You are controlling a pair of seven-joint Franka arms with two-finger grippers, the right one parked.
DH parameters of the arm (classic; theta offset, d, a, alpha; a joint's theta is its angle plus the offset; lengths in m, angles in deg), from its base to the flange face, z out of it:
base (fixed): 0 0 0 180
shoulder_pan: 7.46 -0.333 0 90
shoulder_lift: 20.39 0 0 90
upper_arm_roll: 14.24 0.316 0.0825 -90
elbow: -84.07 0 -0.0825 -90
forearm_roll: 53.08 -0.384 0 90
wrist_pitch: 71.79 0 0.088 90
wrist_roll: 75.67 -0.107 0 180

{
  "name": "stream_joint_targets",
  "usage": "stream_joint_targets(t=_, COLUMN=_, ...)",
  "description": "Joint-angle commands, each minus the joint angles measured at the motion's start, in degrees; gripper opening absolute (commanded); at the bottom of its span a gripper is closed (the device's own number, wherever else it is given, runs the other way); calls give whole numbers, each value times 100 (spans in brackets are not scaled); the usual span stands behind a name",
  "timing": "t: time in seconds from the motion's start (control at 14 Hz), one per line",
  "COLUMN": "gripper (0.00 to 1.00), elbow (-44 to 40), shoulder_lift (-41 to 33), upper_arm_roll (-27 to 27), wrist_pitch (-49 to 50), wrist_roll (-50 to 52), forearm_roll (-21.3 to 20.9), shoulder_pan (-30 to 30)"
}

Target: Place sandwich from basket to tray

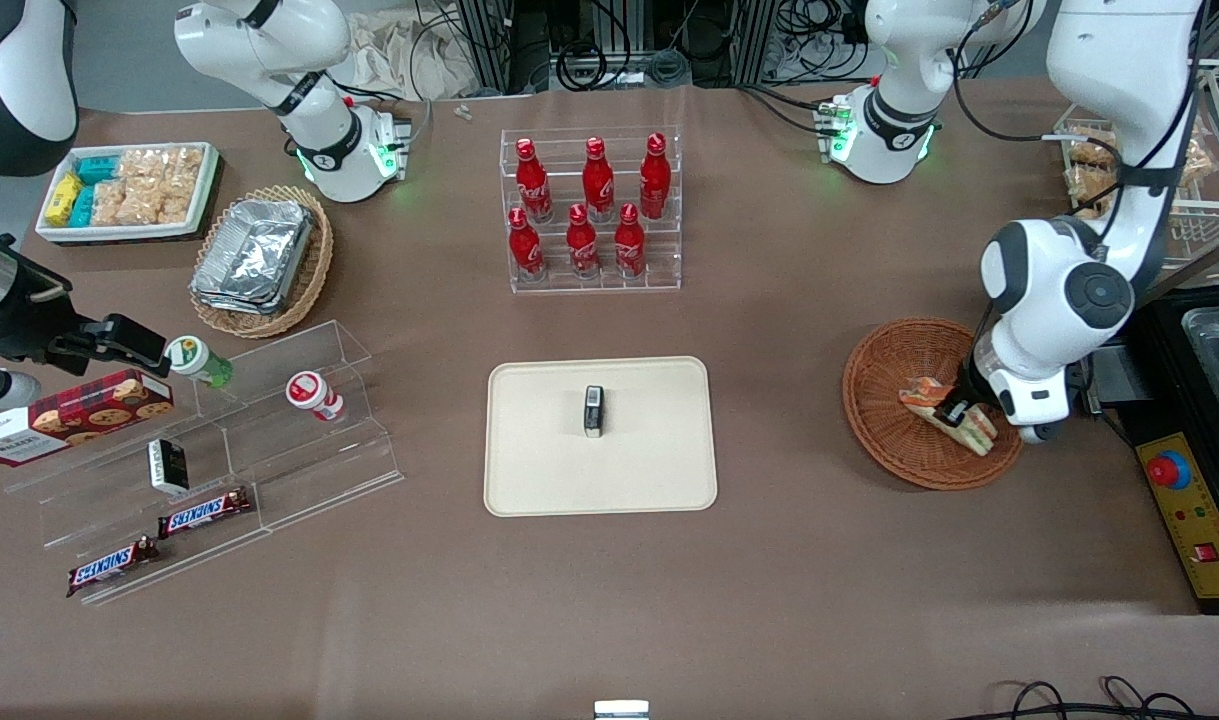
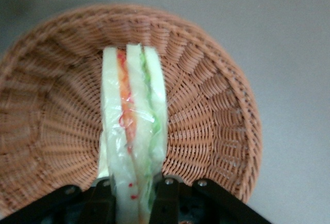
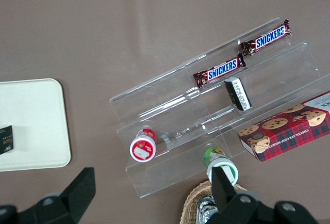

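— Between the fingers of the gripper [image 2: 133, 203] the sandwich [image 2: 135, 131] is seen, stood on edge in the basket [image 2: 216, 110]; the fingers [image 2: 166, 199] appear closed against its bread faces.

— How should the lift be done?

— Pressure should be kept light, since soft bread is likely to be crushed and the clear wrap may slip. A straight rise is advised until the basket rim is cleared.

— And the arm?

— It is bent over the basket, wrist pointed down, with the gripper above the rim. The tray [image 1: 529, 470] lies well apart from the gripper, toward the parked arm's end of the desk [image 1: 789, 560], with a small dark packet [image 1: 594, 411] on it to be avoided.
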Motion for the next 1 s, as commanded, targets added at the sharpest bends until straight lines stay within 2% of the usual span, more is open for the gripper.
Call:
stream_joint_targets(t=0.0, gripper=0, elbow=-1469, shoulder_lift=-143, upper_arm_roll=-49, wrist_pitch=2036, wrist_roll=-47, forearm_roll=-213, shoulder_pan=37)
stream_joint_targets(t=0.21, gripper=0, elbow=-2772, shoulder_lift=-116, upper_arm_roll=-58, wrist_pitch=3350, wrist_roll=-1101, forearm_roll=-99, shoulder_pan=37)
stream_joint_targets(t=0.43, gripper=0, elbow=-3424, shoulder_lift=-116, upper_arm_roll=-67, wrist_pitch=3845, wrist_roll=-1578, forearm_roll=243, shoulder_pan=46)
stream_joint_targets(t=0.5, gripper=0, elbow=-3557, shoulder_lift=-108, upper_arm_roll=-67, wrist_pitch=3872, wrist_roll=-1631, forearm_roll=384, shoulder_pan=46)
stream_joint_targets(t=0.93, gripper=0, elbow=-3593, shoulder_lift=-90, upper_arm_roll=-93, wrist_pitch=3881, wrist_roll=-2606, forearm_roll=411, shoulder_pan=63)
